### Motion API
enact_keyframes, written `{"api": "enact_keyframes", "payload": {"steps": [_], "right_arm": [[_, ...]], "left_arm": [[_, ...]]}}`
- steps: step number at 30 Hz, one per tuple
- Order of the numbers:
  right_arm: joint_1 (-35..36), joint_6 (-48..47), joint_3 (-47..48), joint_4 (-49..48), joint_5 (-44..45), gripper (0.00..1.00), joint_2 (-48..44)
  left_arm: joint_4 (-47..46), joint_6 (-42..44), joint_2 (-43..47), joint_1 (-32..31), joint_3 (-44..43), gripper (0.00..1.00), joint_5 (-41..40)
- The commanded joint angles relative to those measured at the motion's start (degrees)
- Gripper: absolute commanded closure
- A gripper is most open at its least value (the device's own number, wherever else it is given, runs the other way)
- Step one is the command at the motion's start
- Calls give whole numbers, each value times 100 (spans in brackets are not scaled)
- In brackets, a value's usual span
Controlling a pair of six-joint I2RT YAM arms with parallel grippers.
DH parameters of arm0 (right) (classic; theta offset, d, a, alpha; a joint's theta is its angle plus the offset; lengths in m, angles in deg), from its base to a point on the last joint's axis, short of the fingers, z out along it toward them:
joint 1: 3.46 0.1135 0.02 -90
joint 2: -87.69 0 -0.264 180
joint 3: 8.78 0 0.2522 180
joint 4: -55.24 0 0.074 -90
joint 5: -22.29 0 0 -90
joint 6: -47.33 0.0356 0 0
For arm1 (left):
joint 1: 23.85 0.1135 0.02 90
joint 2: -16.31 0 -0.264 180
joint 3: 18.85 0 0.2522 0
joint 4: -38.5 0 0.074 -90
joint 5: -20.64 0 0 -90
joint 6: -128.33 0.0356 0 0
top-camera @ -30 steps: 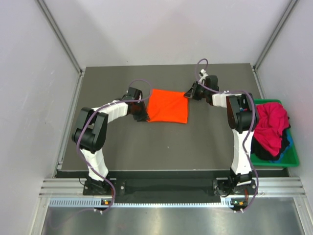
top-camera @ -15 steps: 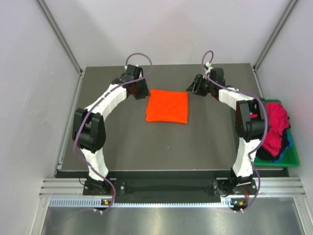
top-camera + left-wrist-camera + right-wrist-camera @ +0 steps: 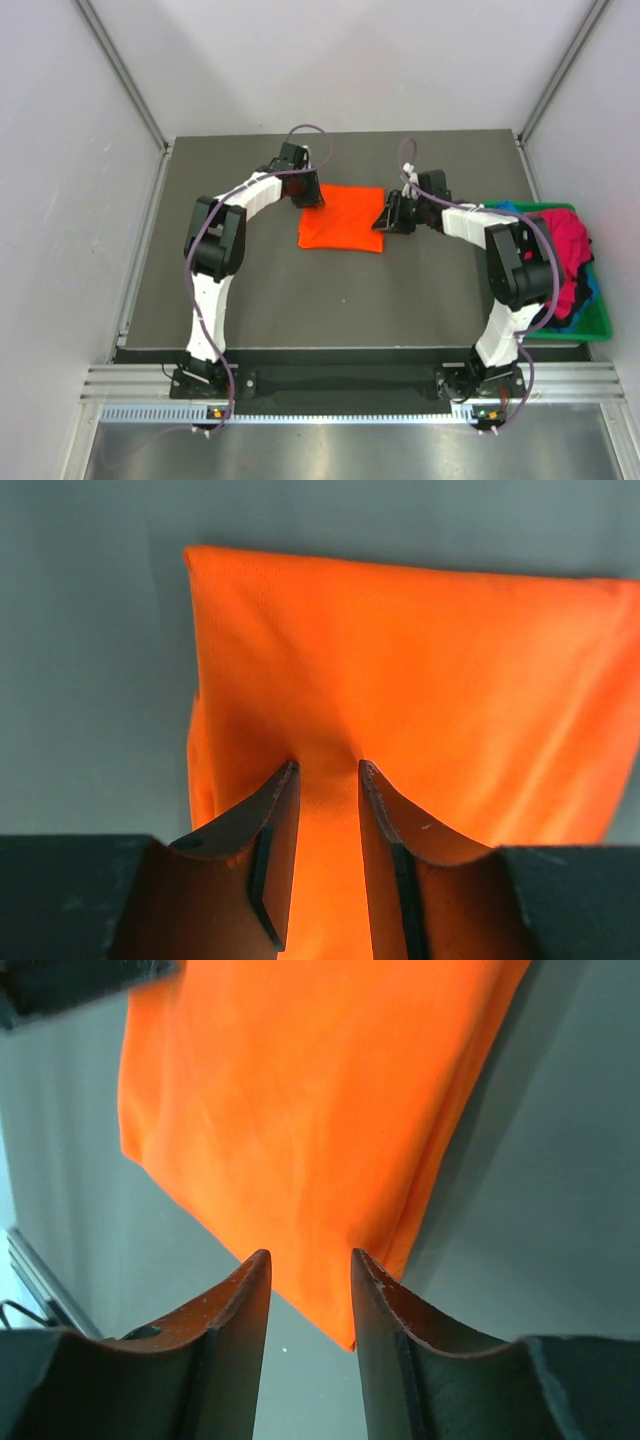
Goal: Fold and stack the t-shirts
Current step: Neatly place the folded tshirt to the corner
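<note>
The orange t-shirt (image 3: 342, 218) lies folded into a flat square at the middle back of the table. My left gripper (image 3: 308, 197) is at its back left corner. In the left wrist view the jaws (image 3: 328, 770) stand narrowly apart, with the orange cloth (image 3: 420, 660) puckered and filling the gap. My right gripper (image 3: 383, 220) is at the shirt's right edge, near its front corner. In the right wrist view the jaws (image 3: 310, 1257) are a little apart, and a corner of the shirt (image 3: 300, 1090) lies between them over bare table. The magenta-red t-shirt (image 3: 560, 250) is heaped in the bin, and a blue one (image 3: 596, 290) peeks out beneath it.
The green plastic bin (image 3: 590, 327) stands off the table's right edge and also holds some dark cloth. Grey walls and metal frame posts enclose the dark table (image 3: 300, 290) at left, back and right.
Both grippers pulled back from the shirt's corners. They are now back at the shirt, the left at the back left corner and the right at the right edge.
</note>
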Motion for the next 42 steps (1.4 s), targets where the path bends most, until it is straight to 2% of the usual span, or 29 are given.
{"api": "enact_keyframes", "payload": {"steps": [1,3,9,16,20,21,24,27,34,42], "right_arm": [[165,-131,-115,-129,206,63,58],[173,-104,-202,-76,443,67,155],[200,-271,-291,179,919,69,24],[200,-288,7,468,892,62,-372],[191,-394,446,802,954,58,-276],[191,-394,586,872,919,58,-267],[191,-367,501,838,857,57,-468],[191,-359,343,812,787,56,-749],[191,-490,-97,768,699,53,-1251],[191,-394,-440,531,603,51,-1708]], "left_arm": [[-481,162,-133,65,-383,65,-102],[-403,135,-248,82,-462,65,-225],[-315,109,-337,205,-603,65,-454],[536,240,286,258,-928,62,-401],[591,469,928,250,-183,54,-375],[521,608,1138,258,289,51,-297],[371,837,1280,293,750,50,-42],[258,1092,1263,372,1014,48,564],[195,1295,824,504,901,47,671],[63,1322,262,540,725,48,1215]]}}
